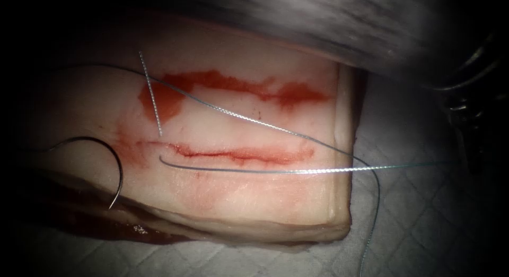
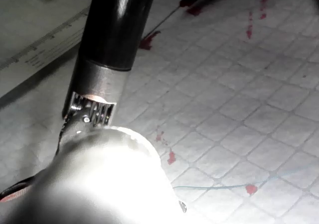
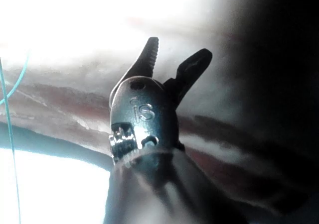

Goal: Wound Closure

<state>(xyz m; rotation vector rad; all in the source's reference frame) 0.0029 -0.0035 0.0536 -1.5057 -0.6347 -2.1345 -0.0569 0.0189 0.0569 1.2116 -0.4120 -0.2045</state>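
At 9 o'clock of the endoscope view, off the left end of the cut point(image 1: 238, 152): the curved needle point(image 1: 108, 160), lying loose on the tissue point(image 1: 238, 197), whole arc in sight, point down toward 7 o'clock, not driven in and held by neither tool. From the cut's left end, a run of thread point(image 1: 297, 171) just beneath the cut and along it toward 3 o'clock, out past the tissue's right edge. Across the tissue from 10 o'clock toward 4 o'clock, a second run, over the red fluid point(image 1: 212, 86) above the cut, then off the edge and down over the quilted cloth point(image 1: 424, 224) toward 5 o'clock. At 11 o'clock, a short pale thread end point(image 1: 151, 94), slanting down to just above the cut's left end. At 12 to 2 o'clock, a blurred grey shaft point(image 1: 344, 22), arm not to be told. In the right wrist view: right tool point(image 3: 177, 52) with jaws spread wide, gripping nothing, near the side of the tissue point(image 3: 60, 99), thread point(image 3: 9, 134) apart from it. In the left wrist view: left tool point(image 2: 92, 112) over the cloth point(image 2: 249, 109) with red spots and a line of thread point(image 2: 214, 187) on it; tip hidden behind a bright blur, so grip not to be told.
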